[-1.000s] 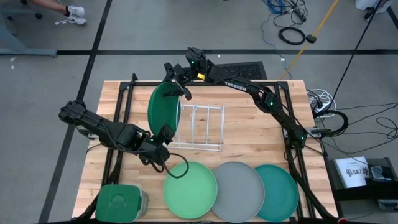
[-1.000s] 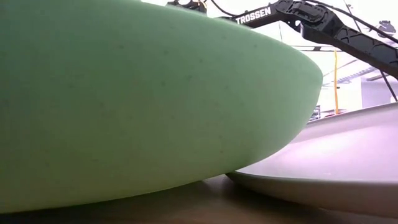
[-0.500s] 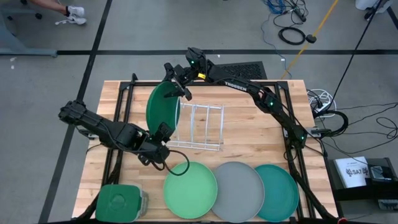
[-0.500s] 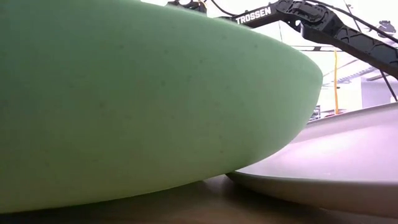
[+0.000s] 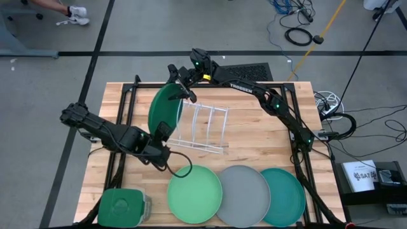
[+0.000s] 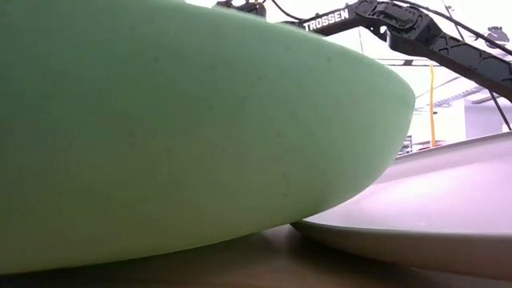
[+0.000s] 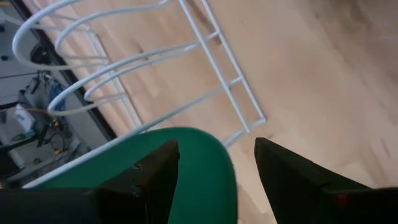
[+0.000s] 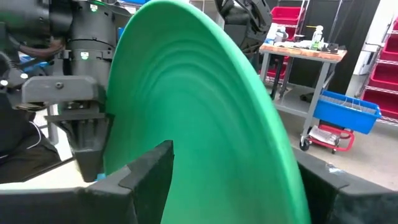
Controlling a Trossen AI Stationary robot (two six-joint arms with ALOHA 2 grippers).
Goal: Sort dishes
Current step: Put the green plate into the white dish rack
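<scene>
The dark green plate (image 5: 164, 109) stands on edge at the left end of the white wire rack (image 5: 205, 127). My right gripper (image 5: 186, 94) is open around it at its far upper rim. My left gripper (image 5: 160, 133) is open, with a finger on either side of the plate's near lower rim (image 7: 199, 162). The mint plate (image 5: 194, 193), the grey plate (image 5: 244, 194) and the teal plate (image 5: 283, 196) lie flat in a row along the table's near edge. My right gripper has the dark green plate's rim (image 8: 186, 186) between its two fingers, one on each face, coming from the table's far side. The plate stands on edge and tilted; its lower rim is hidden. My left gripper's fingers (image 7: 155, 171) straddle the near lower rim; I cannot tell whether they touch it.
A green square container (image 5: 124, 207) sits at the table's near left corner. In the low view the mint plate (image 6: 160, 120) fills most of the picture, with the grey plate (image 6: 432, 208) beside it. The rack's hoops (image 7: 124, 68) are free of plates to the right.
The dark green plate has shifted a little toward the table's left edge, still between my right gripper's fingers. The rack's left end has slid with it, so the rack now lies skewed. My left gripper has moved left and a little toward the far edge, to the plate's lower rim.
</scene>
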